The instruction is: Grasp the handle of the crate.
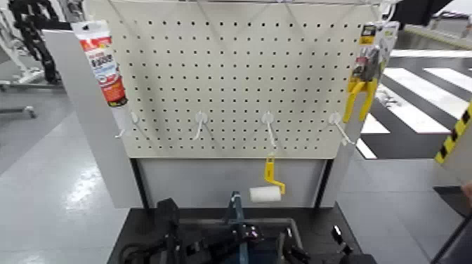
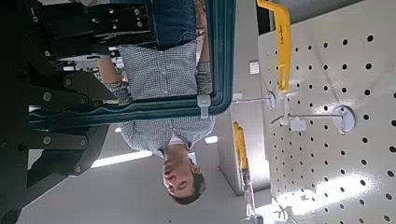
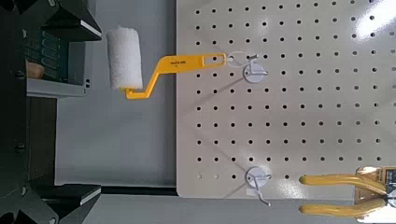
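The dark crate sits at the bottom of the head view, below the pegboard. Its slim blue-grey handle stands upright over the crate's middle. My left gripper is low at the handle's base. In the left wrist view the handle's teal bar runs right across the left gripper. My right gripper is to the right of the handle, over the crate, and apart from it. In the right wrist view the right gripper is open and empty, facing the pegboard.
A cream pegboard stands behind the crate. It holds a white paint roller with a yellow handle, a sealant tube and yellow-handled pliers. A brown wooden tool handle lies in the crate. A person in a checked shirt stands beyond.
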`<state>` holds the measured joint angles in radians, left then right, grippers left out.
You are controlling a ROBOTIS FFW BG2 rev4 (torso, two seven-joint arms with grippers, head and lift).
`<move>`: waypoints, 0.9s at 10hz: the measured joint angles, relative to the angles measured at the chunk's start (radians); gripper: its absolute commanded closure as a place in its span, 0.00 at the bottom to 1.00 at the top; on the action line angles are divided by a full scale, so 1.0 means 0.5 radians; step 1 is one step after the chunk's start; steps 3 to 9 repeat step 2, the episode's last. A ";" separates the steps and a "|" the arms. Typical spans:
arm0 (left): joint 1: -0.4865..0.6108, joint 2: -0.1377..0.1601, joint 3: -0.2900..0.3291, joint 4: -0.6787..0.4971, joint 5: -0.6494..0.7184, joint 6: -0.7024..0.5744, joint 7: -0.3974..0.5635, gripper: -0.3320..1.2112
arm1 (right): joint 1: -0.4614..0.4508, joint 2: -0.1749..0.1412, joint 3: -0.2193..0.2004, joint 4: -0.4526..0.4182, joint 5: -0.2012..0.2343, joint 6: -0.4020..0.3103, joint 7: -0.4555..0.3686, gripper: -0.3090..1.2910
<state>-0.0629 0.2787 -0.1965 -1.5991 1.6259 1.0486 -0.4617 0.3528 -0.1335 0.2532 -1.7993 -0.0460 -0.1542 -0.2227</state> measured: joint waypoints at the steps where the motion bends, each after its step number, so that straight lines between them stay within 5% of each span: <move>1: 0.000 -0.001 -0.001 0.001 0.002 0.000 0.000 0.98 | 0.000 0.000 0.000 0.000 0.009 -0.005 0.001 0.29; 9: 0.000 0.000 -0.003 0.001 0.003 0.000 0.000 0.98 | -0.001 0.000 0.000 -0.001 0.029 -0.010 0.001 0.29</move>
